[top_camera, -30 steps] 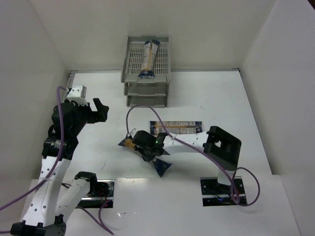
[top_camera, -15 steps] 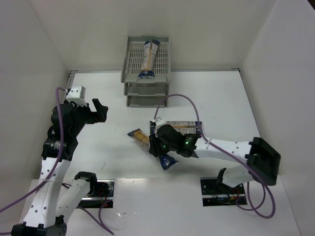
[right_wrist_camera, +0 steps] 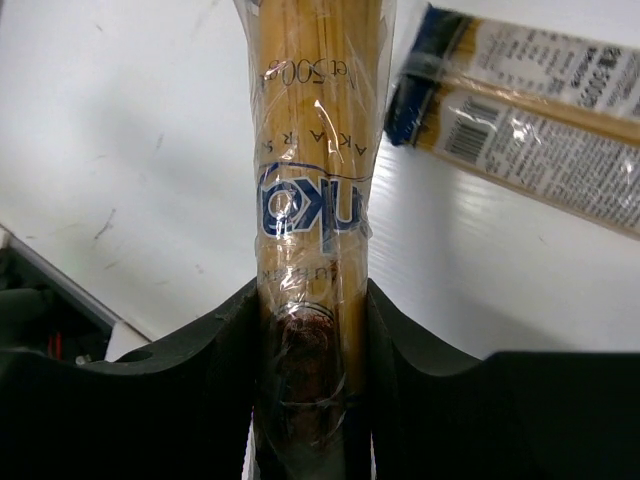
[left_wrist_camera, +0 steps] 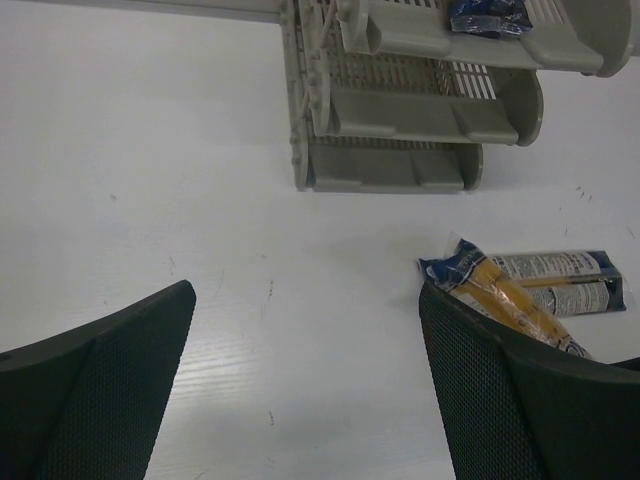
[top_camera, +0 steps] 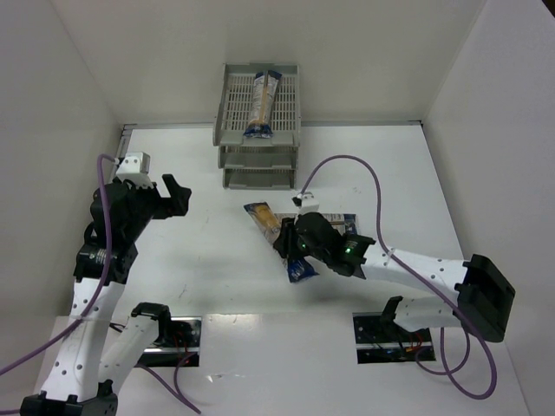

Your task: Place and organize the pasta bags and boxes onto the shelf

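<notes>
The grey three-tier shelf stands at the back, and one pasta pack lies lengthwise on its top tier. My right gripper is shut on a second pack near its middle, lifted over the table centre with one blue end toward the shelf. In the right wrist view the fingers press both sides of this pack. A third pack lies flat on the table, partly hidden by the right arm. My left gripper hangs open and empty at the left.
The left wrist view shows the shelf's front lips, the held pack and the lying pack beyond it. White walls close the table in on three sides. Purple cables arch over both arms.
The right arm has swung right and toward the shelf with the pack, which has turned so one end points at the rack. The left arm has not moved.
</notes>
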### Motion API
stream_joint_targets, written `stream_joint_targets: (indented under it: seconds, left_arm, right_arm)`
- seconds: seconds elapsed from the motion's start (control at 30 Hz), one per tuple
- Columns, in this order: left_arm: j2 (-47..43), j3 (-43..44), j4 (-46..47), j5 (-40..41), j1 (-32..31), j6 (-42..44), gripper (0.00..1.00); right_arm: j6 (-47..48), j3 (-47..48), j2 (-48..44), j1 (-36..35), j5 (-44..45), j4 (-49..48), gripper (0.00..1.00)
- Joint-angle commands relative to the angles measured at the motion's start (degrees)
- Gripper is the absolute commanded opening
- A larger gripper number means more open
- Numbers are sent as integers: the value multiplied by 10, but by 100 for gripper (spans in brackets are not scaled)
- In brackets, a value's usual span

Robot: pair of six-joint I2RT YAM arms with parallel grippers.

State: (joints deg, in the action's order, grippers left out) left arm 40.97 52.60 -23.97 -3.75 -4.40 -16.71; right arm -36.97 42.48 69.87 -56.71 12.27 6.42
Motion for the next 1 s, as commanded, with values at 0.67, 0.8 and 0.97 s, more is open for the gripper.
stream_joint_targets:
  seconds: [0.67,0.8,0.97]
  left_arm:
    - [-7,-3,27,-13,4,-21,100]
    - [-7,2,27,-7,4,-21,100]
    - [-2,-3,37,-7,4,-21,100]
  right_arm:
    - [45,214,127,65,138,-103,0]
    - [45,277,187,94,155,-87,0]
    - [71,312,250,107,155,-133,0]
